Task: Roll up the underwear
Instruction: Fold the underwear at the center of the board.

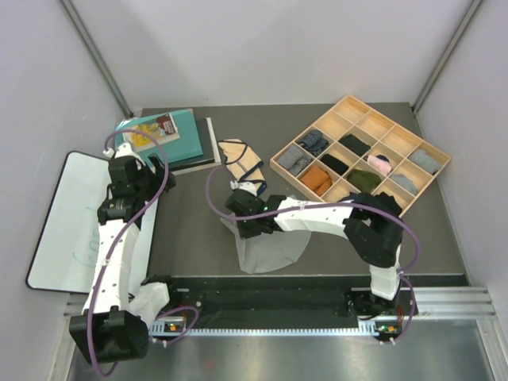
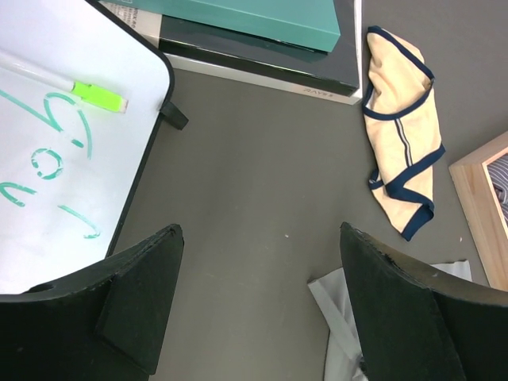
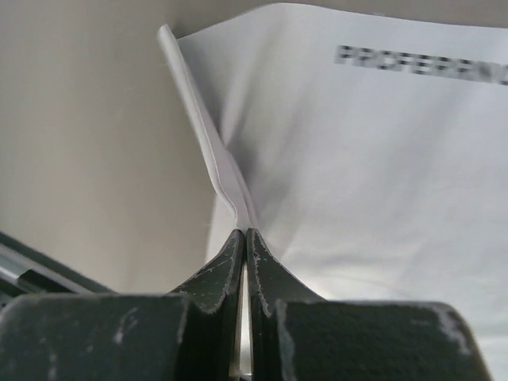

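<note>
A: Any text we can read?
B: Barely. Right wrist view: dark capitals printed across the grey briefs (image 3: 357,159), too blurred to read. Left wrist view: green scribbles on the whiteboard (image 2: 48,119), no clear word, and a green marker (image 2: 95,95) lying on it. There's lettering on the dark book (image 2: 262,67) under the teal book (image 2: 254,16), too small to read.
A: Grippers?
B: Right gripper (image 3: 244,238) is clenched on a raised fold of the grey briefs. Its own wrist view shows the pinch. Left gripper (image 2: 260,238) is spread wide with nothing between the fingers, over bare tabletop (image 2: 238,182) beside the whiteboard.
A: Underwear location?
B: Grey briefs sit mid tabletop, by the near edge. Beige briefs (image 2: 401,151), navy trim, lie crumpled toward the far edge, just beside the books, between them and the wooden tray (image 1: 311,128). Only the top view shows the tray's compartments and the rolled socks (image 1: 317,178). The left wrist view catches one tray corner.
</note>
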You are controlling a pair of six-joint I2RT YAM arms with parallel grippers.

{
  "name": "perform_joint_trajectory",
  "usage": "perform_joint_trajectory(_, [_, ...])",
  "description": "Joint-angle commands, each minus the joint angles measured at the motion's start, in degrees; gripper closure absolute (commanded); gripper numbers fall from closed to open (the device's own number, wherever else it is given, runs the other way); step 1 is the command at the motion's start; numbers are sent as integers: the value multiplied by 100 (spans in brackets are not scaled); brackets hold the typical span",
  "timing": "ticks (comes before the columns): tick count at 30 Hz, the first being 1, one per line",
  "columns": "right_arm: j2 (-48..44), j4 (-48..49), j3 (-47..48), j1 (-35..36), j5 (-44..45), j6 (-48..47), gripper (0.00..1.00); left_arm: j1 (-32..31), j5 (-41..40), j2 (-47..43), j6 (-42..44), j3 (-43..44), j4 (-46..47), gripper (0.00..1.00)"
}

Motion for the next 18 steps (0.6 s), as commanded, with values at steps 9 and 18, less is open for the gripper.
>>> perform_joint_trajectory(9, [-1011,447,-929,-541,-117,-102,100,22,264,17,52,-73,334,17])
perform_joint_trajectory(18, [-1459,526,-1482,-945,-91,-181,100,22,317,43,61,-99,343,18])
